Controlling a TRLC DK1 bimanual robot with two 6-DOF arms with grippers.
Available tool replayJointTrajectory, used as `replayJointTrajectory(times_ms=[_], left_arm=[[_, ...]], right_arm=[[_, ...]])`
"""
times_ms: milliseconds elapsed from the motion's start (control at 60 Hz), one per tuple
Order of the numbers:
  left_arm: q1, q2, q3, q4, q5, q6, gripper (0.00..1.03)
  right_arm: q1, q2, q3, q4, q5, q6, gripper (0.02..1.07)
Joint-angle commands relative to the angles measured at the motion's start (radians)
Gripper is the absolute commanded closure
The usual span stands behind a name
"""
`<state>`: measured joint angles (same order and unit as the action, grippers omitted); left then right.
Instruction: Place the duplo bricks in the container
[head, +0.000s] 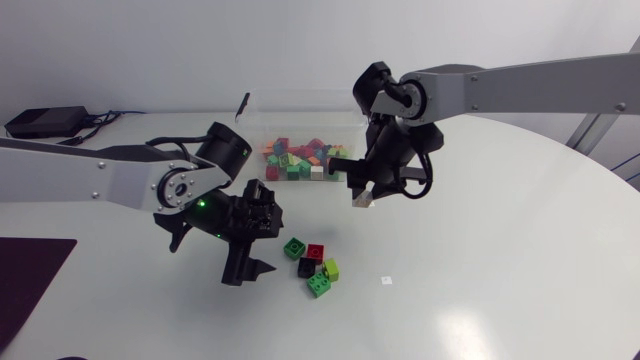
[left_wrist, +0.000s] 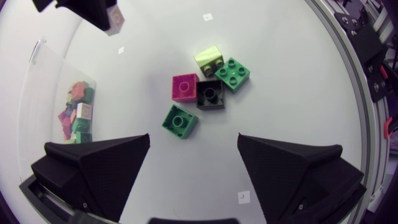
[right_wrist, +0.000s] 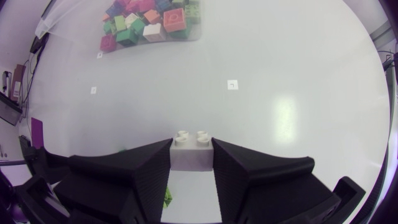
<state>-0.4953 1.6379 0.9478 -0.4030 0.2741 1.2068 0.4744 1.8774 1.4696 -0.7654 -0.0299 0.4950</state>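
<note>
Head view: right gripper is clamped on a small white duplo brick, a finger on each side, held above the white table just beside the clear plastic container. The container holds a pile of mixed-colour bricks. Left gripper has its fingers spread wide with nothing between them. Ahead of it on the table is a loose cluster, all touching: green brick, magenta brick, black brick, lime brick, green four-stud brick.
</note>
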Motion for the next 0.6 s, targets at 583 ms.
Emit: replayJointTrajectory(times_ms=[583], left_arm=[[-0.049, 0.309, 0.241, -0.059, -0.076, 0.197, 0.07]], right_arm=[[-0.065, -0.092, 0.069, 0.000, -0.028, -0.096, 0.78]])
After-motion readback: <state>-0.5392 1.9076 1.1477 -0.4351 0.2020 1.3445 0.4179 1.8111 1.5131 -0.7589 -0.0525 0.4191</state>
